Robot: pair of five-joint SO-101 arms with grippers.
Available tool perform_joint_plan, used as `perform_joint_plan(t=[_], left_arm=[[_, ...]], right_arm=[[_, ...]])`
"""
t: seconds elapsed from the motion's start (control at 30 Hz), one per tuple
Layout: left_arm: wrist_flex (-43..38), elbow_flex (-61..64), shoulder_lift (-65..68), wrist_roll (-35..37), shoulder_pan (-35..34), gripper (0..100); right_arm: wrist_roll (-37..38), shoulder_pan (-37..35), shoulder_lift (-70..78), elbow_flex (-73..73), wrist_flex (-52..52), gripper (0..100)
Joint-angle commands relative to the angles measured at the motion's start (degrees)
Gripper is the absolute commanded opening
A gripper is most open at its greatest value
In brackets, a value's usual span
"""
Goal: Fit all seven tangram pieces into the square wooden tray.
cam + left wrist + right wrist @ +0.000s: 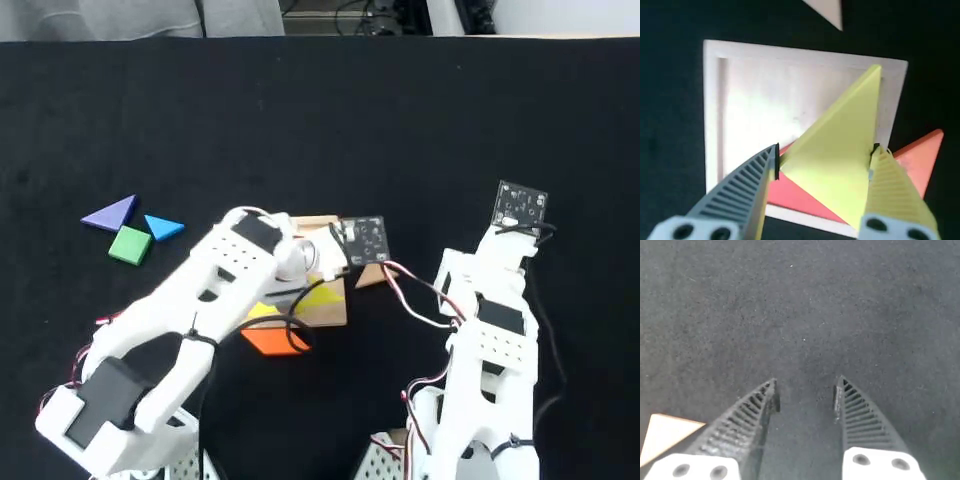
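- Found the left pincer (825, 156) clamped on the yellow triangle (840, 150), one finger against each slanted edge, above the square wooden tray (712, 100).
- Noted the yellow triangle's tip reaching over a corner of the tray's rim and its body overlapping the red triangle in the tray; could not tell whether touching it or hanging clear.
- Saw the orange piece lying outside the rim on the robot's side, on the black tabletop (670, 125), so not seated.
- Judged the main risk from here: lowering the yellow triangle onto the red triangle, leaving both tilted and stacked rather than flat in the recess.
- Judged a second risk: catching the yellow tip on the rim at release, leaving it perched on the wall instead of inside.
- Feared a slip too: gripping two converging edges, likely to squeeze the piece out of the fingers under any downward push.
- Feared shoving the tray across the tabletop with a sideways nudge against its wall.
- Located the right pincer (805, 390) half spread, nothing between its fingers, above bare tabletop, a pale triangle (665, 435) just beside it.
- Spotted the purple triangle (110, 213), blue triangle (163, 227) and green square (130, 245) clustered well apart from the tray, not yet placed.
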Motion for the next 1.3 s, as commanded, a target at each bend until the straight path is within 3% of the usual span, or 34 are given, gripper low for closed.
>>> perform_joint_plan(t=[0.0, 0.23, 0.47, 0.7, 0.97, 1.27], left_arm=[[-2.7, 1.5, -2.4, -3.1, 0.6, 21], [-2.8, 1.8, -2.4, -4.3, -0.6, 22], [-2.8, 1.9, -2.4, -4.1, -2.2, 37], [-2.9, 1.5, -2.8, -4.1, -2.7, 37], [-3.0, 0.7, -1.8, 0.8, -6.3, 37], [-11.2, 5.5, -1.1, 0.9, -5.8, 37]], right_arm=[[-0.4, 0.6, -1.5, -2.5, -1.1, 18.8], [-0.3, -1.3, -1.5, -2.2, -1.1, 18.8], [-0.3, -1.4, -1.5, -2.2, -1.1, 18.8], [-0.3, -1.4, -1.4, -2.2, -1.1, 18.8], [-0.3, -1.4, -1.5, -2.2, -1.1, 18.8], [-0.3, -1.4, -1.5, -2.2, -1.1, 18.8]])
